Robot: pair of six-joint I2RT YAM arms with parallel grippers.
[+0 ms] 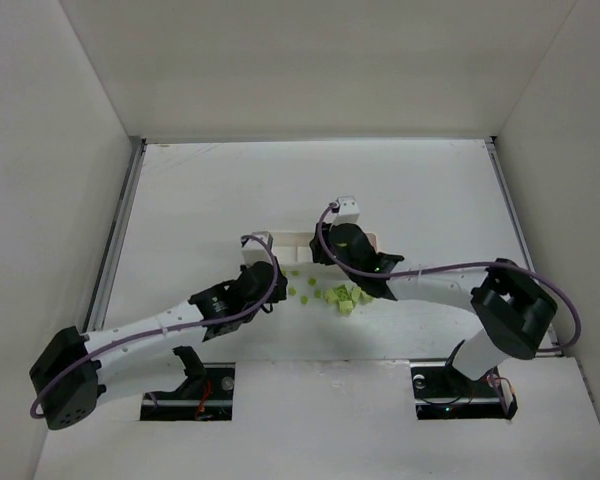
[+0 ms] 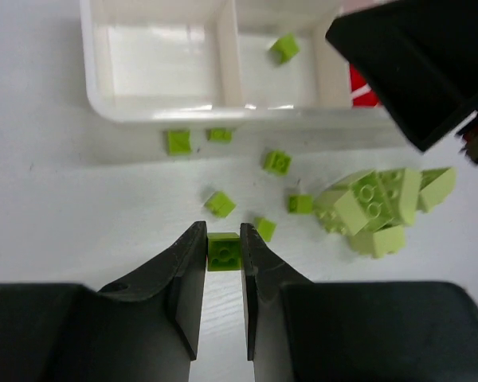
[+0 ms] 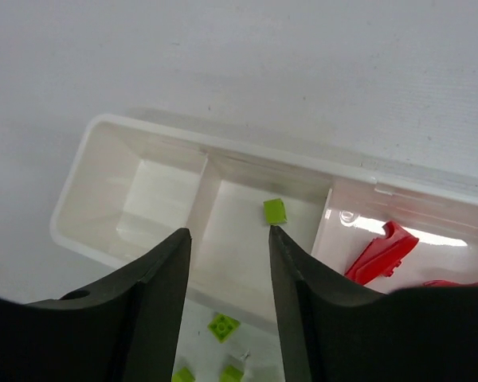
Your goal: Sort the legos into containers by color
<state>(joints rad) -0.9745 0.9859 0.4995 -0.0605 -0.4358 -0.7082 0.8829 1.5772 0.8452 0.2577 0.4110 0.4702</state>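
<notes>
My left gripper (image 2: 223, 239) is shut on a lime green lego (image 2: 223, 251), low over the table in front of the white tray (image 2: 159, 110). Several loose green legos (image 2: 220, 204) lie just ahead of it, and a pile of paler green ones (image 2: 378, 208) lies to the right. My right gripper (image 3: 229, 235) is open and empty above the tray's (image 3: 72, 208) middle compartment. One green lego (image 3: 275, 212) lies there. Red pieces (image 3: 382, 253) lie in the right compartment. The left compartment holds nothing. In the top view the left gripper (image 1: 273, 292) is near the scattered legos (image 1: 340, 296).
The right arm's black gripper body (image 2: 414, 64) hangs over the tray's right end in the left wrist view. White walls enclose the table on three sides. The tray (image 1: 292, 243) is largely hidden by both arms in the top view.
</notes>
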